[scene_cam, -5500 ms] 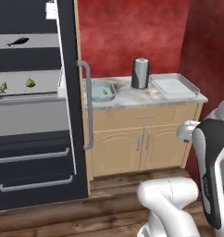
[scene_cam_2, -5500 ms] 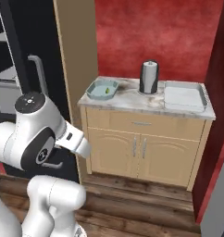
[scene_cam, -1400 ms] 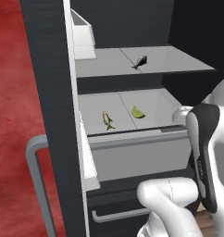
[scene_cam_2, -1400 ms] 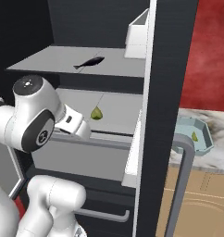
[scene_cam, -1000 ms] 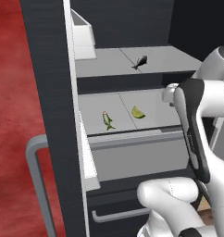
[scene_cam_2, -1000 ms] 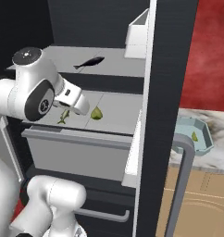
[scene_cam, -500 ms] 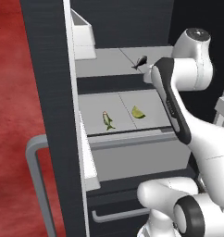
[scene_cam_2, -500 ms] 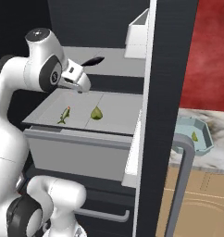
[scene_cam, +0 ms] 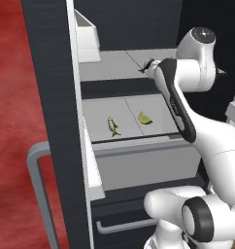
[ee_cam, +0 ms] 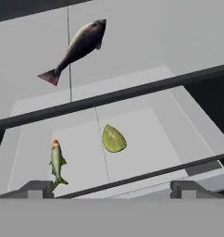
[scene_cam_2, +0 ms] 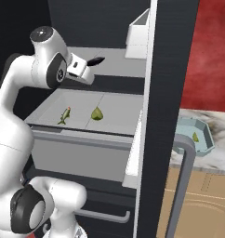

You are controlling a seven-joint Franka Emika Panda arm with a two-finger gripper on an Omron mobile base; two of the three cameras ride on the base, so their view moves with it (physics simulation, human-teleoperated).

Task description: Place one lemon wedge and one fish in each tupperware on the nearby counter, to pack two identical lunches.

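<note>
Two fish and one lemon wedge lie in front of you inside the open fridge; take its closed drawer [scene_cam: 139,160] as your landmark. Nearest, on the lower shelf above the drawer, the small greenish fish [ee_cam: 56,162] lies at the left and the lemon wedge [ee_cam: 114,138] just beside it to the right, apart from each other. Higher above the drawer, the dark fish [ee_cam: 77,48] lies on the grey upper shelf [scene_cam: 114,65]. Your gripper [ee_cam: 112,190] hangs at the upper shelf with its jaws spread wide and nothing between them. Half a second ago the hand was lower and nearer the drawer; the arm has since lifted, so the hand now sits level with the shelf, close to the dark fish. The food has not moved. Farthest from the drawer, past the fridge door [scene_cam_2: 163,116], the pale blue tupperware [scene_cam_2: 205,135] sits on the marbled counter [scene_cam_2: 216,158] with something small and green in it.
</note>
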